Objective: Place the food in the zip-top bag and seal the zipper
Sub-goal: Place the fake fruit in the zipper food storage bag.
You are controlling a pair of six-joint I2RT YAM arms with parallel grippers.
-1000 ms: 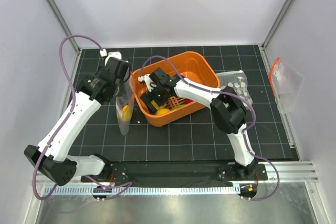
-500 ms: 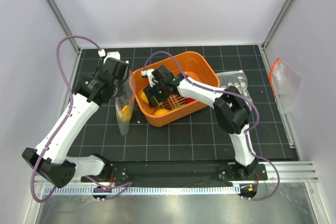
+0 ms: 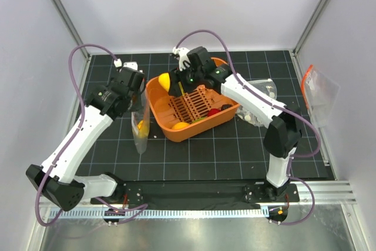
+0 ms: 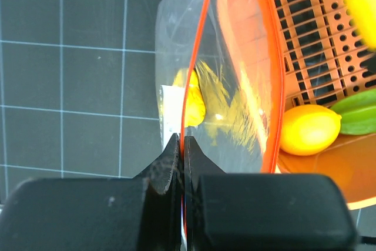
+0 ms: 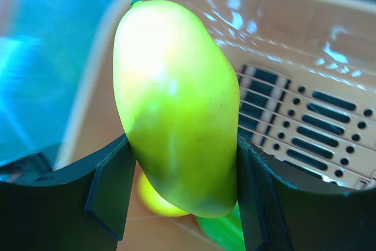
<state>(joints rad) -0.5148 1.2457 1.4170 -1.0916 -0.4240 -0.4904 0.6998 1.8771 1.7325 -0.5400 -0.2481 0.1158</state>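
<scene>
At the left, the left gripper (image 3: pixel 136 90) has its jaws pinched together on one lip of the clear flat plastic zip-top bag (image 3: pixel 140 126). They bite right at the thin orange-red zipper strip (image 4: pixel 197 57). The bag hangs from that pinch just beside the left wall of the orange perforated plastic basket (image 3: pixel 176 133). In the left wrist view its mouth gapes as a narrow lens whose long axis runs straight away from the fingertips. One small yellow toy food piece (image 4: pixel 194 95) already lies inside, low in the pouch.

Further right, the basket holds a yellow plastic lemon (image 4: pixel 308 127), a green piece (image 4: pixel 358 119) touching it, and a red piece (image 3: pixel 214 111) near the right wall.

Above the basket's far left corner, the right gripper (image 3: pixel 176 77) is clamped on a yellow-green mango-shaped plastic fruit (image 5: pixel 176 104). One finger presses each broad side, and the fruit is lifted off the basket floor. Its long axis runs along the fingers, with the stem tip pointing away from the wrist.

The coming move likely turns on this relation. The bag's mouth lies to the left of the held fruit and somewhat nearer the arm bases, just over the basket rim. The right arm is the carrier and the left only holds the mouth open. The fruit probably needs to go in end first, along the slit and between the two zipper lips.
</scene>
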